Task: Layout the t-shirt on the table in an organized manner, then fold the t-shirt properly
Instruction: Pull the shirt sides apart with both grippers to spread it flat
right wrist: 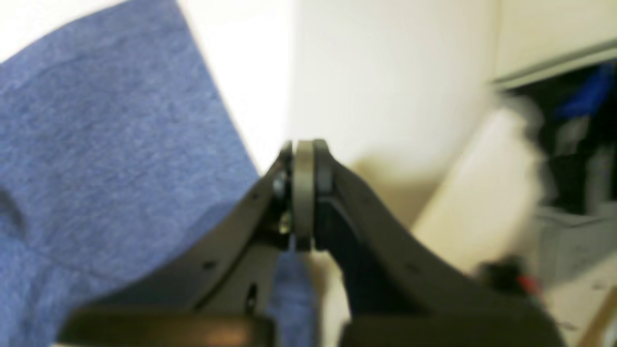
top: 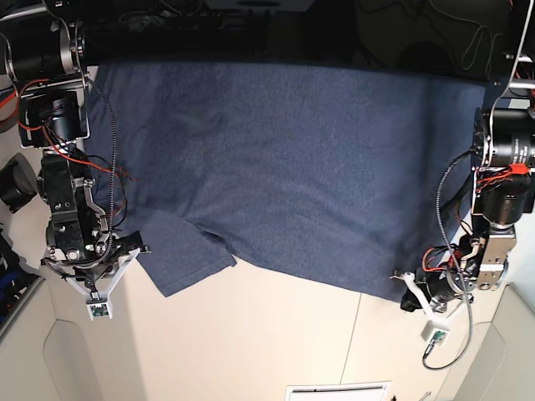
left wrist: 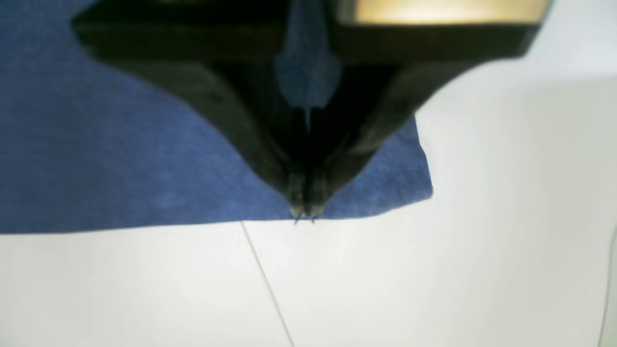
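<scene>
The slate-blue t-shirt [top: 284, 167] lies spread flat over the far part of the white table [top: 251, 342], with no lettering showing. One sleeve [top: 180, 259] sticks out at its lower left. My left gripper [top: 415, 299] is at the shirt's lower right corner. In the left wrist view it [left wrist: 304, 212] is shut at the hem of the shirt [left wrist: 120, 159], with a fold of fabric between its fingers. My right gripper [top: 132, 247] is beside the sleeve's edge. In the right wrist view it [right wrist: 301, 149] is shut next to the shirt's edge [right wrist: 120, 144], with no fabric seen between its tips.
Raised white corner panels stand at the table's near left [top: 67, 359] and near right [top: 510, 351]. A dark seam line [top: 355, 334] crosses the bare tabletop. A white slotted piece [top: 338, 391] sits at the near edge. Dark bins and cables [right wrist: 578, 168] lie beyond the table's side.
</scene>
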Controlling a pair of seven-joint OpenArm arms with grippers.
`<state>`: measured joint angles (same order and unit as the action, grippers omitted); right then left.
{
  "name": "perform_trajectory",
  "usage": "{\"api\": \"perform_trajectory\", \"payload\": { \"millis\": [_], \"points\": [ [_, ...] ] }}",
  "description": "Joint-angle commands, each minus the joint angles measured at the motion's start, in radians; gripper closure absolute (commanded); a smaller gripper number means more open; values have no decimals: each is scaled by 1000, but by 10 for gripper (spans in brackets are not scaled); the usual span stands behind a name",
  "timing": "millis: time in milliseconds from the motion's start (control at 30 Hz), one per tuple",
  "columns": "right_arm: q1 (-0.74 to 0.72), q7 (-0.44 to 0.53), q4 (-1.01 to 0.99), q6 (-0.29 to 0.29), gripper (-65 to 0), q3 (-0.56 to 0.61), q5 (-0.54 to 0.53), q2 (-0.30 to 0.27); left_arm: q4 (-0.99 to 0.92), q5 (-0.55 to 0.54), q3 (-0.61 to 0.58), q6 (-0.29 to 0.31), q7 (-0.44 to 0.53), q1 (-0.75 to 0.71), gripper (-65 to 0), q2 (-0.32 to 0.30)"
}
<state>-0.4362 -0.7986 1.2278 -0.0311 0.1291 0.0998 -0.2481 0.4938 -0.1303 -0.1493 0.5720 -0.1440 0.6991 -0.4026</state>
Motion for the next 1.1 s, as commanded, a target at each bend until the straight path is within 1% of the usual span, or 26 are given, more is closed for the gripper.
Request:
{"api": "perform_trajectory", "payload": {
  "millis": [0, 33, 67, 133, 167, 267, 333, 433, 500, 567, 667, 733, 767, 833, 900, 933, 1000, 1067],
  "points": [
    [-10, -16, 69, -5, 0, -4, 19, -6, 24, -37, 3, 52, -13, 32, 0, -27],
    [5, -56, 124, -22, 0, -4, 25, -7, 34, -72, 3, 101, -52, 32, 0, -42],
    [24, -100, 177, -42, 0, -4, 28, -7, 47, -110, 3, 126, -99, 32, 0, -56],
    [68, -180, 277, -69, 0, -3, 29, -6, 74, -180, 3, 126, -219, 32, 0, -77],
    [96, -198, 321, -76, 0, -3, 32, -6, 88, -209, 3, 126, -286, 32, 0, -85],
    [198, -221, 435, -93, 0, -3, 75, -6, 122, -286, 3, 126, -480, 29, 0, -102],
    [274, -232, 496, -107, 0, -3, 87, -6, 131, -315, 3, 126, -573, 28, 0, -110],
    [394, -240, 565, -109, 0, -3, 103, -6, 131, -375, 3, 126, -647, 15, 0, -125],
    [468, -243, 597, -108, 0, -4, 120, -7, 132, -407, 3, 126, -658, -2, 0, -133],
    [525, -249, 615, -108, 0, -4, 131, -7, 135, -410, 3, 126, -691, -20, 0, -132],
    [587, -249, 629, -108, 0, -4, 132, -7, 149, -421, 3, 126, -771, -56, 0, -127],
    [612, -249, 629, -108, 0, -4, 125, -7, 157, -420, 3, 126, -768, -86, 0, -127],
    [617, -248, 628, -108, 0, -4, 120, -6, 157, -420, 3, 126, -749, -99, 0, -127],
    [616, -236, 619, -108, 0, -4, 93, -6, 157, -407, 3, 126, -689, -127, 0, -126],
    [610, -190, 598, -108, 0, -4, 59, -6, 157, -355, 3, 126, -617, -151, 0, -123],
    [603, -175, 574, -108, 0, -4, 47, -6, 157, -317, 3, 126, -587, -158, 0, -120],
    [571, -174, 494, -108, 0, -3, 31, -4, 157, -262, 3, 126, -554, -168, 0, -112],
    [531, -174, 383, -108, 0, -3, 31, -4, 157, -242, 3, 126, -541, -170, 0, -104]
  ]
}}
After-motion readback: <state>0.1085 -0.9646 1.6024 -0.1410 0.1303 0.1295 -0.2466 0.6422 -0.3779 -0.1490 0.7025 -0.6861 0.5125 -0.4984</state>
